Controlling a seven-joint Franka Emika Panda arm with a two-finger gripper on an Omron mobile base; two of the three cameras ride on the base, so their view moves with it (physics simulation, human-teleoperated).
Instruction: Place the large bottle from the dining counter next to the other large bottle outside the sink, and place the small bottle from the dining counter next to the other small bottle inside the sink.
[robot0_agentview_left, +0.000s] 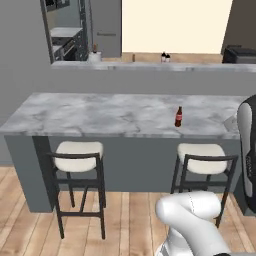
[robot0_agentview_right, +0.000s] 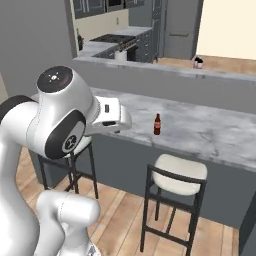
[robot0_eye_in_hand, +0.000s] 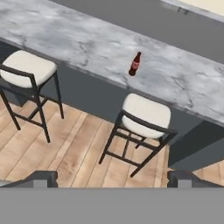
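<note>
One bottle on the slab: that's all the dining counter (robot0_agentview_left: 100, 115) carries right now, as far as I can see. No large bottle up there, so my guess is that half is either handled or just out of frame, can't say which.
Left stool: a white-cushioned stool (robot0_agentview_left: 78, 156) is tucked under the counter's left stretch, nothing to do with the job.
Small bottle: the small dark brown bottle (robot0_agentview_left: 178, 117) with the red label stands upright near the front edge of the marble, roughly above the right stool (robot0_agentview_left: 202, 159). In the hand view it's the same story, small bottle (robot0_eye_in_hand: 135, 64) upright, nothing touching it.
Gripper: the gripper (robot0_eye_in_hand: 112, 177) has its jaws spread wide and holds nothing; its two dark tips sit at the bottom of the hand view, well apart from the bottle and back over the floor side of the counter.
Arm: in the right base view the white arm (robot0_agentview_right: 60, 120) is hunched up in front of the counter, hand pointing towards the bottle (robot0_agentview_right: 157, 124) but well short of it.
Back counter: a couple of tiny bottle-ish things (robot0_agentview_left: 164, 57) stand on the far counter, too small to tell what they are.
What's left: reach, grab the brown bottle, then carry it to the sink. I'd call the small-bottle half basically unstarted.
</note>
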